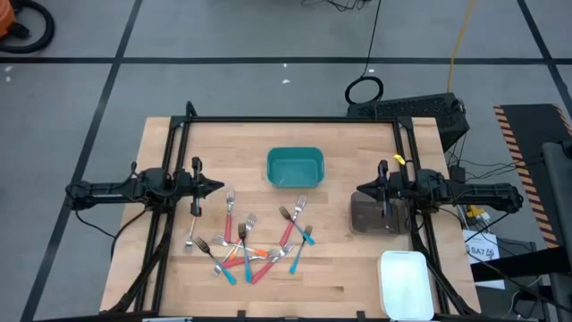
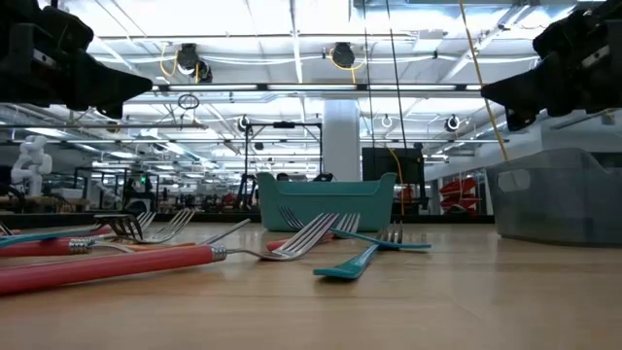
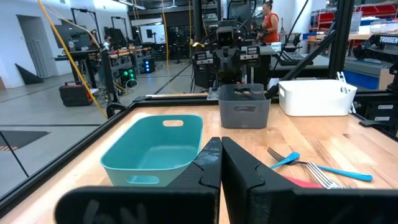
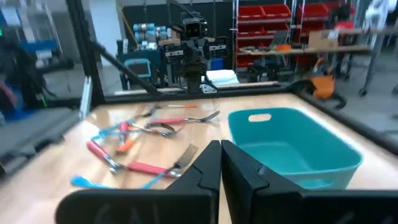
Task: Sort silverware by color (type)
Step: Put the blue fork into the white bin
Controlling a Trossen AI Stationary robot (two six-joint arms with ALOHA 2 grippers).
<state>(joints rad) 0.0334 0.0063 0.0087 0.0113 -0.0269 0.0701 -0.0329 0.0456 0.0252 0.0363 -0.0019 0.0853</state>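
Note:
The silverware (image 1: 252,241), several small forks with red, orange and teal handles, lies in a loose heap on the wooden table's near middle; the heap (image 4: 140,143) also shows in the right wrist view. My left gripper (image 1: 220,187) hangs shut at the table's left side, above the wood and apart from the forks. My right gripper (image 1: 359,190) hangs shut at the right side, above the grey bin. Both point level toward the table's middle and hold nothing; their shut fingers show in the wrist views (image 3: 221,163) (image 4: 219,163).
A teal bin (image 1: 295,167) stands at the far middle of the table. A grey bin (image 1: 373,215) stands under my right gripper, a white bin (image 1: 405,283) at the near right corner. A black frame (image 1: 295,120) borders the table.

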